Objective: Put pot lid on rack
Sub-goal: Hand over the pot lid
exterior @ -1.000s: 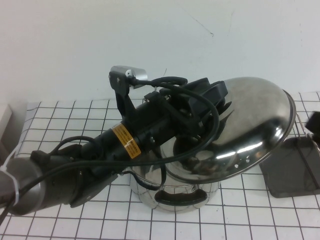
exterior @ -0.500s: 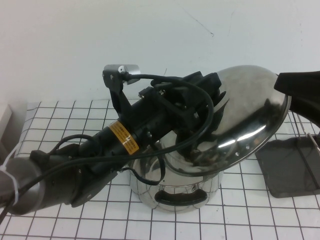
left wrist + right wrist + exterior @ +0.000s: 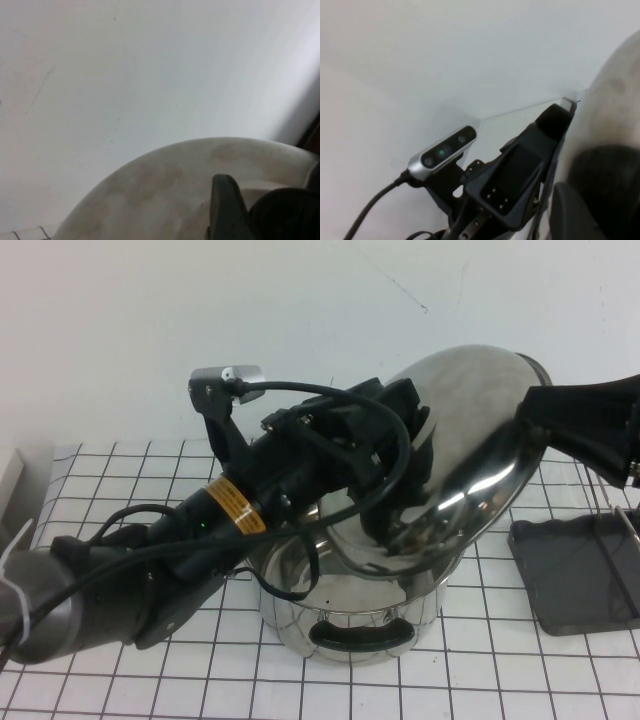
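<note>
Reaching in from the left, the left arm carries the lid [image 3: 470, 455] tilted steeply in the air above the open pot [image 3: 350, 615], with the left gripper [image 3: 405, 455] pressed to the domed side where the knob should sit; its fingers look clamped on that knob, though the knob itself is hidden behind the gripper in the high view, and the left wrist view shows only one dark finger [image 3: 225, 207] and a black rounded shape beside it against the pale dome. As a judgement, the lid is rigid steel, fairly light for its width, and mirror-slick, so the knob is the only secure hold; a pinch on the rim would likely slip, and the wide disc will want to swing about a single central grip. Further right, the right gripper [image 3: 535, 425] has its dark body at the lid's upper edge, touching or just beside it; whether its fingers are open or closed cannot be told. The rack [image 3: 575, 575] sits on the table at the far right, well apart from the lid and below it. Compared with a second ago, the lid has risen and tipped more upright, and the right arm, then barely at the frame's edge, has come in against the lid.
</note>
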